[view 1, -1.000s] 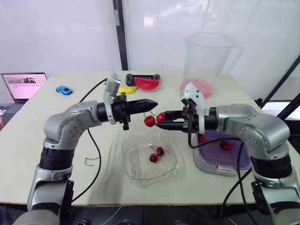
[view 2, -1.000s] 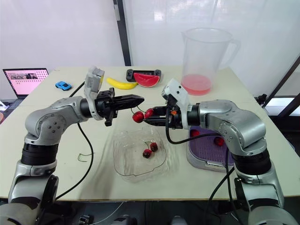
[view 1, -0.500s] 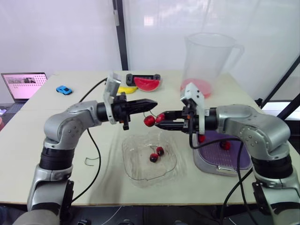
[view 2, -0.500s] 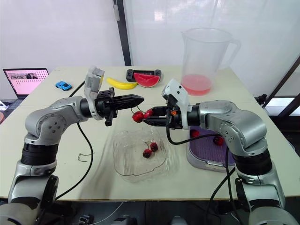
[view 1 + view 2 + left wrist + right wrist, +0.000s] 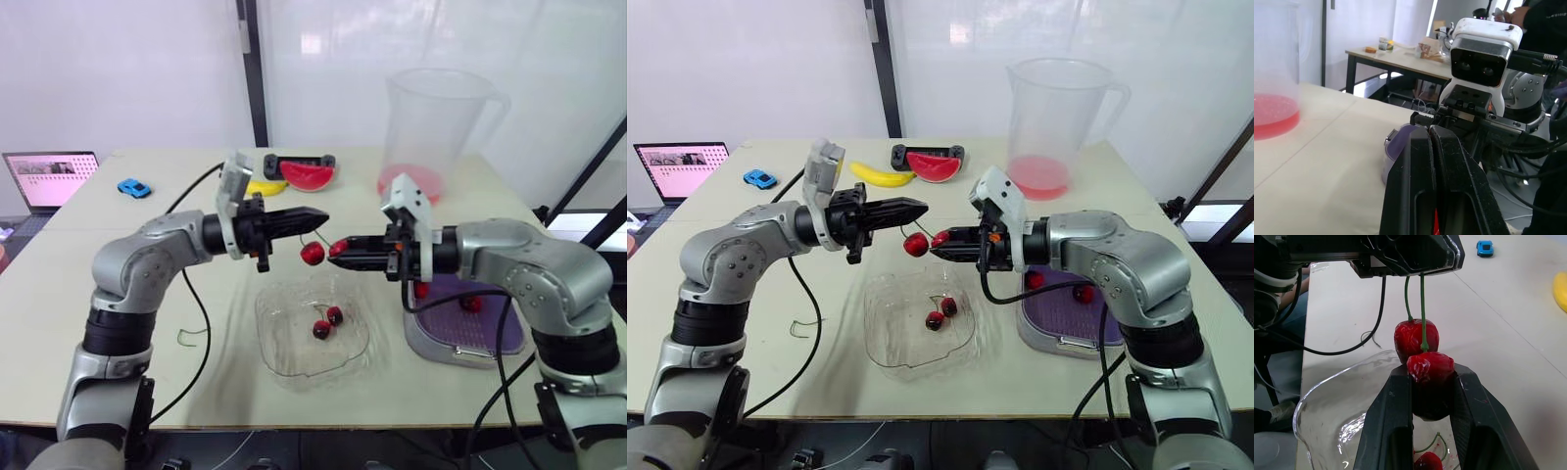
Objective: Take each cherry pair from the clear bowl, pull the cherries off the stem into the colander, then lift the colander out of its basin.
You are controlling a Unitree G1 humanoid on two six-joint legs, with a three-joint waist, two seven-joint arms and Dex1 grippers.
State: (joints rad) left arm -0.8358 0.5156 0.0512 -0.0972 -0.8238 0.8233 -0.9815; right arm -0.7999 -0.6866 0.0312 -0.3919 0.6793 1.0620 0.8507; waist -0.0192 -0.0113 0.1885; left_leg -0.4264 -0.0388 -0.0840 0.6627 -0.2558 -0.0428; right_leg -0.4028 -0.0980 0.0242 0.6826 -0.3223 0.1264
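Above the clear bowl (image 5: 294, 362), my left gripper (image 5: 323, 218) is shut on the green stem (image 5: 1421, 308) of a cherry pair. One red cherry (image 5: 313, 253) hangs free below it. My right gripper (image 5: 336, 249) is shut on the other cherry (image 5: 1430, 369), facing the left gripper from the right. Another cherry pair (image 5: 327, 322) lies in the bowl. The purple colander (image 5: 490, 328) sits in its grey basin (image 5: 431, 348) at the right, with cherries (image 5: 471, 304) in it.
At the back of the table stand a large clear jug (image 5: 436, 122) holding red liquid, a watermelon slice (image 5: 307, 176), a banana (image 5: 880, 174) and a blue toy car (image 5: 133, 187). A laptop (image 5: 49, 178) sits far left. Black cables trail from both arms.
My right gripper has drawn slightly to the right with its cherry, widening the gap from the hanging cherry. The left gripper has stayed in place.
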